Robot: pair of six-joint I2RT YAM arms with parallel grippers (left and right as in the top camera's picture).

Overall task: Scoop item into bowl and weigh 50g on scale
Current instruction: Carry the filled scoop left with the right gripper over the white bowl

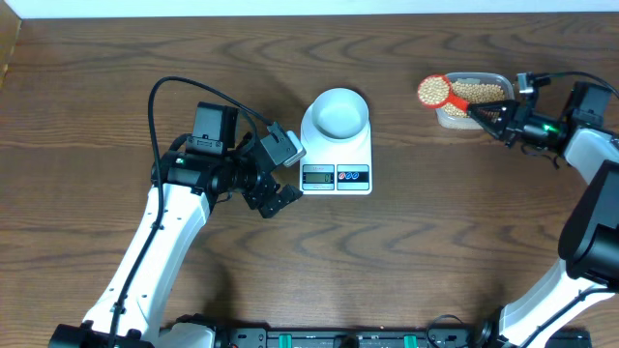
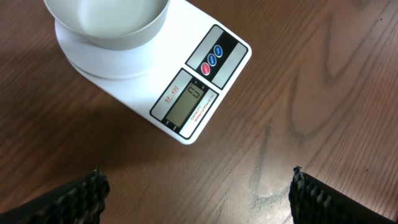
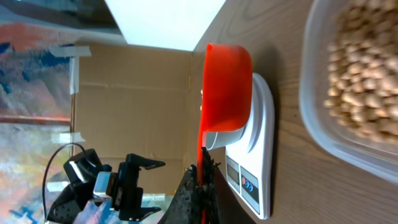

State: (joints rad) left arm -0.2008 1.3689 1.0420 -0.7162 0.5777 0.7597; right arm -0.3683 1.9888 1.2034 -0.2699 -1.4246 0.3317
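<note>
The white bowl (image 1: pixel 337 111) sits on the white scale (image 1: pixel 360 155) at the table's middle; its inside holds no beans. In the left wrist view the bowl (image 2: pixel 106 22) and the scale (image 2: pixel 186 93) lie ahead of my left gripper (image 2: pixel 198 193), which is open and holds nothing. My left gripper (image 1: pixel 279 198) hovers just left of the scale's display. My right gripper (image 1: pixel 491 116) is shut on the handle of a red scoop (image 1: pixel 434 90) filled with beige beans, held left of the clear tub (image 1: pixel 474 97) of beans. The scoop (image 3: pixel 227 87) and the beans (image 3: pixel 364 81) show in the right wrist view.
The dark wood table (image 1: pixel 435 242) surrounds everything. The clear tub stands at the back right near the table's far edge. Black cables (image 1: pixel 155 116) loop from the left arm.
</note>
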